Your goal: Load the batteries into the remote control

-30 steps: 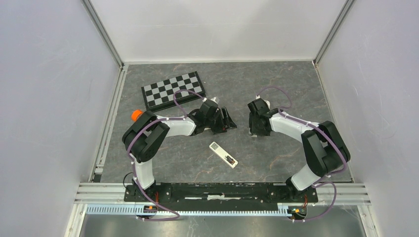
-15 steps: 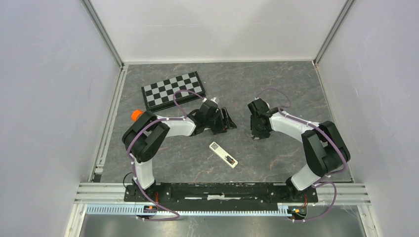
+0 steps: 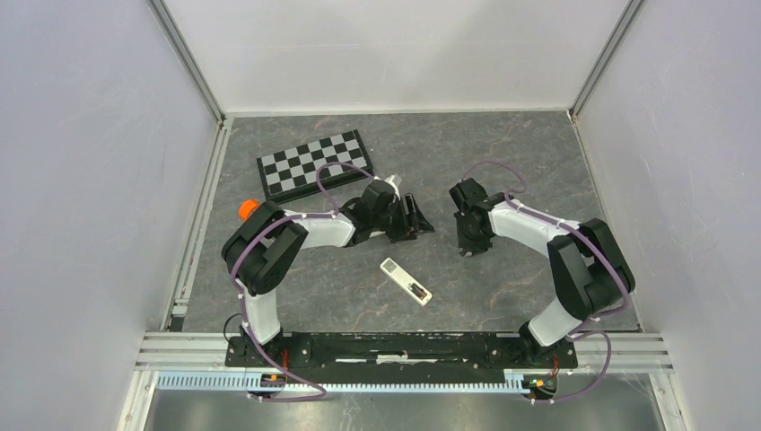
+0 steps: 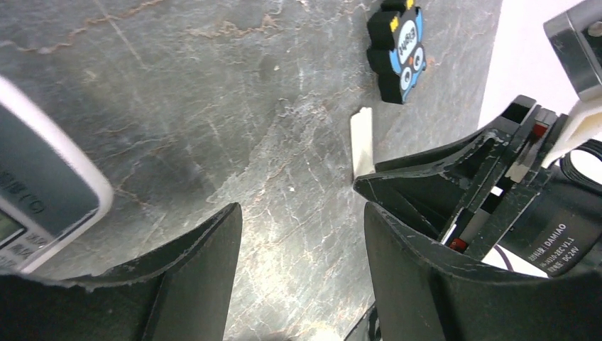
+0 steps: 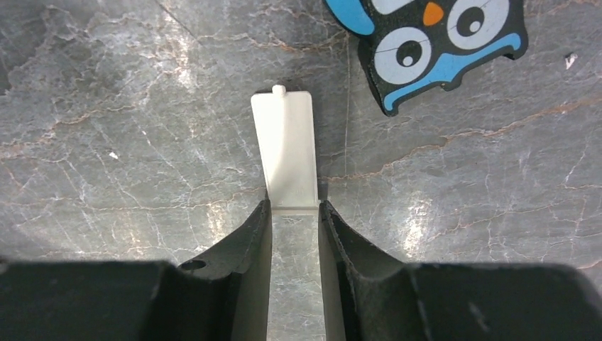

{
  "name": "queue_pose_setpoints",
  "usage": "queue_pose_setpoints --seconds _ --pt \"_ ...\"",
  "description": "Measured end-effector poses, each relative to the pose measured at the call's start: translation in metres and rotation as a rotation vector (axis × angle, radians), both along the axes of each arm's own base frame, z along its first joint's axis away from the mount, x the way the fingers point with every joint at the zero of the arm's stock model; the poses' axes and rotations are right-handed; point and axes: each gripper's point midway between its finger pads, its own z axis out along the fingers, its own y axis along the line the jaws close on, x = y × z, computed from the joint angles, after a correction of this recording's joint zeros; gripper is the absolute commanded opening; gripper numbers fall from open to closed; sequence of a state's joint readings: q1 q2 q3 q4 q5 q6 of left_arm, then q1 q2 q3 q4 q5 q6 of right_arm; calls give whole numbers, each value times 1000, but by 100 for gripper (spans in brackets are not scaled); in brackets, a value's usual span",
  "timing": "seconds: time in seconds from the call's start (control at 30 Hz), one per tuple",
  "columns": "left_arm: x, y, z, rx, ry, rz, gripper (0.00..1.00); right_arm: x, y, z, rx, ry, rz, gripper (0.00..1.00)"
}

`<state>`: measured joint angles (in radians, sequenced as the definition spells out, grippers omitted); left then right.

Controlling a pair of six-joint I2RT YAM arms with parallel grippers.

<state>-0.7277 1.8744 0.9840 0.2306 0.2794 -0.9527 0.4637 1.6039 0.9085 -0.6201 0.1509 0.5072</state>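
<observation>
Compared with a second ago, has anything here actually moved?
Only slightly. The right gripper eased a little toward the near edge and is closed on the flat white cover. The left gripper nudged slightly right and is open and empty. The remote with the screen and the chessboard stayed put.

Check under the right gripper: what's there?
A flat white cover lies on the stone table, its near end gripped between the fingers of the right gripper. Anything beneath the cover is hidden.
</observation>
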Motion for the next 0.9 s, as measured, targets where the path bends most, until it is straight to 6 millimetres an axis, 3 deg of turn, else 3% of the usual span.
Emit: queue_pose_setpoints --seconds 0.2,0.6,0.9 --pt "-4 -12 7 -63 -4 -58 70 2 8 8 31 6 42 32" --pt "-8 -27 -8 -121 91 -79 69 4 36 23 185 -15 100 33" --pt "-16 -38 -10 -136 147 -45 63 0 55 15 304 -12 93 33"
